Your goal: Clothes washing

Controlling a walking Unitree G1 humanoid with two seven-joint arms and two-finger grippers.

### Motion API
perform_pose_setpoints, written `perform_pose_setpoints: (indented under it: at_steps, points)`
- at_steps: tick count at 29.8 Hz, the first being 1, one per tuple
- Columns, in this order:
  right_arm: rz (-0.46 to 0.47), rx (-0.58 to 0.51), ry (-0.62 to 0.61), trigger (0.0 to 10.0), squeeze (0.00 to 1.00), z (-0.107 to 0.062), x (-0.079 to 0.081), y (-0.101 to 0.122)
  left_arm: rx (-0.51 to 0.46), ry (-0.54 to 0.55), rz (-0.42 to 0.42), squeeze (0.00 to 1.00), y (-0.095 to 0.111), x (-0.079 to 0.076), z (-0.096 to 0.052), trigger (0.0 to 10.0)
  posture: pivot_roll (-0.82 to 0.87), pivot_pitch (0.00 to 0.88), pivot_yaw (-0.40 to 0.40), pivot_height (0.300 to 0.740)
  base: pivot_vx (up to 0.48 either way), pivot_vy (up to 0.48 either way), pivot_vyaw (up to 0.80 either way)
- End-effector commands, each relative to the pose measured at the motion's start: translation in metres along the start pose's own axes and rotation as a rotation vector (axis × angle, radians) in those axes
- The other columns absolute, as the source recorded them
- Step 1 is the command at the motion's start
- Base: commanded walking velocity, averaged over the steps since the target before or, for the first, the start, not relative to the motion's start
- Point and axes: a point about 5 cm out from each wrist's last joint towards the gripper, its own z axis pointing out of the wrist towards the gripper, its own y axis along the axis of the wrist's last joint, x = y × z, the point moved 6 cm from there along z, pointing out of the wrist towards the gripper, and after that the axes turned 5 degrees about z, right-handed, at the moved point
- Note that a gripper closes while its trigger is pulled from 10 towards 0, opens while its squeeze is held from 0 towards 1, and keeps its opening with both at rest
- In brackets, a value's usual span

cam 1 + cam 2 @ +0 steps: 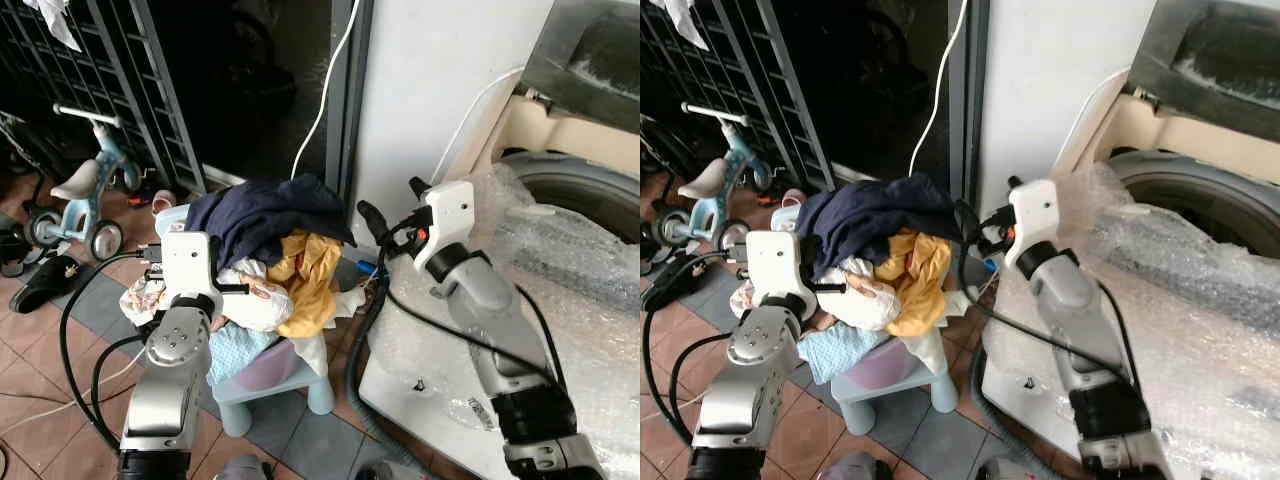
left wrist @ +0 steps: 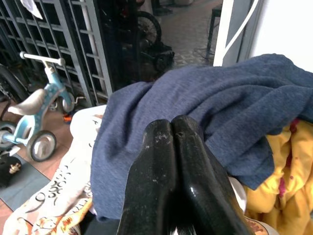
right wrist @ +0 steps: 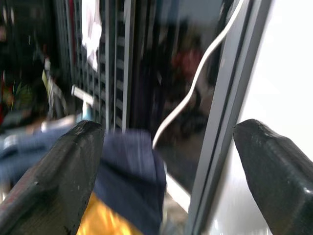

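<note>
A pile of clothes sits in a purple basin (image 1: 268, 366) on a pale blue stool (image 1: 272, 388). A navy garment (image 1: 265, 215) lies on top, over a yellow one (image 1: 306, 272), a white patterned cloth (image 1: 255, 300) and a light blue cloth (image 1: 232, 350). My left gripper (image 2: 171, 128) is shut with nothing between its fingers, at the pile's left side and just short of the navy garment (image 2: 195, 112). My right gripper (image 1: 392, 203) is open, held in the air just right of the pile. The top-loading washing machine (image 1: 590, 190) stands at right, wrapped in bubble wrap, with its lid (image 1: 590, 50) raised.
A child's tricycle (image 1: 85, 190) and a black metal gate (image 1: 130, 90) stand at left, with black sandals (image 1: 45, 282) on the tiled floor. A white cable (image 1: 322, 100) hangs down by the door frame. A grey hose (image 1: 358, 375) runs between stool and machine.
</note>
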Motion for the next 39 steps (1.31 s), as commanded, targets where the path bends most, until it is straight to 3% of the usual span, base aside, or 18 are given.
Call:
perform_pose_setpoints:
  at_steps: [1, 7, 9, 12, 16, 17, 20, 24, 27, 29, 33, 34, 39]
  points:
    - [-0.024, -0.079, -0.031, 10.0, 0.0, 0.001, 0.003, 0.02, -0.005, 0.01, 0.009, 0.0, 0.001, 0.002, -0.001, 10.0, -0.02, 0.0, 0.023, 0.74, -0.349, 0.0, 0.0]
    - [0.011, -0.104, -0.104, 10.0, 0.0, -0.003, 0.002, 0.024, -0.004, 0.004, 0.012, 0.0, 0.0, 0.002, 0.0, 10.0, -0.03, 0.0, 0.033, 0.74, -0.358, 0.0, 0.0]
    - [-0.027, -0.103, -0.073, 10.0, 0.0, -0.005, 0.008, 0.027, -0.012, -0.013, 0.013, 0.0, 0.002, -0.003, 0.002, 10.0, -0.03, 0.0, 0.033, 0.74, -0.349, 0.0, 0.0]
    - [-0.038, -0.078, -0.097, 10.0, 0.0, -0.007, 0.004, 0.021, -0.014, -0.016, 0.012, 0.0, 0.003, -0.005, 0.002, 10.0, -0.04, 0.0, 0.025, 0.74, -0.337, 0.0, 0.0]
    - [0.023, -0.002, -0.198, 10.0, 0.0, -0.02, -0.013, -0.009, -0.011, -0.005, 0.0, 0.0, 0.001, -0.005, 0.001, 10.0, -0.04, 0.0, 0.016, 0.74, -0.161, 0.0, 0.0]
    - [0.036, 0.04, -0.237, 10.0, 0.0, -0.026, -0.015, -0.025, -0.008, -0.003, -0.005, 0.0, 0.0, -0.006, 0.0, 10.0, -0.04, 0.0, 0.019, 0.74, 0.0, 0.0, 0.0]
    - [-0.032, 0.086, -0.228, 10.0, 0.0, -0.034, -0.001, -0.049, -0.008, -0.008, -0.021, 0.0, 0.0, -0.008, -0.001, 10.0, -0.03, 0.0, 0.022, 0.74, 0.0, 0.0, 0.0]
    - [-0.108, 0.047, -0.244, 10.0, 0.0, -0.027, -0.003, -0.036, -0.03, -0.033, -0.049, 0.0, 0.004, -0.009, -0.001, 10.0, -0.03, 0.0, 0.031, 0.74, 0.0, 0.0, 0.0]
    - [-0.078, 0.076, -0.287, 10.0, 0.0, -0.028, -0.012, -0.043, -0.028, -0.02, -0.028, 0.0, 0.002, -0.006, 0.0, 10.0, -0.04, 0.0, 0.037, 0.74, 0.0, 0.0, 0.0]
    - [-0.109, 0.135, -0.302, 10.0, 0.0, -0.029, -0.012, -0.052, -0.039, -0.004, 0.007, 0.0, 0.003, -0.001, 0.002, 10.0, -0.04, 0.0, 0.037, 0.74, 0.0, 0.0, 0.0]
    - [0.041, 0.072, -0.301, 10.0, 0.0, -0.021, -0.008, -0.041, -0.054, 0.046, 0.012, 0.0, 0.004, 0.012, 0.003, 10.0, -0.04, 0.0, 0.032, 0.74, 0.0, 0.0, 0.0]
    - [0.026, 0.048, -0.291, 10.0, 0.0, -0.019, -0.005, -0.033, -0.049, 0.019, -0.022, 0.0, 0.003, 0.01, 0.002, 10.0, -0.04, 0.0, 0.032, 0.74, 0.368, 0.277, 0.0]
    - [0.038, 0.089, -0.232, 10.0, 0.0, -0.016, 0.004, -0.034, -0.033, 0.048, -0.003, 0.0, -0.001, 0.012, 0.001, 10.0, -0.04, 0.0, 0.025, 0.74, 0.375, 0.299, 0.0]
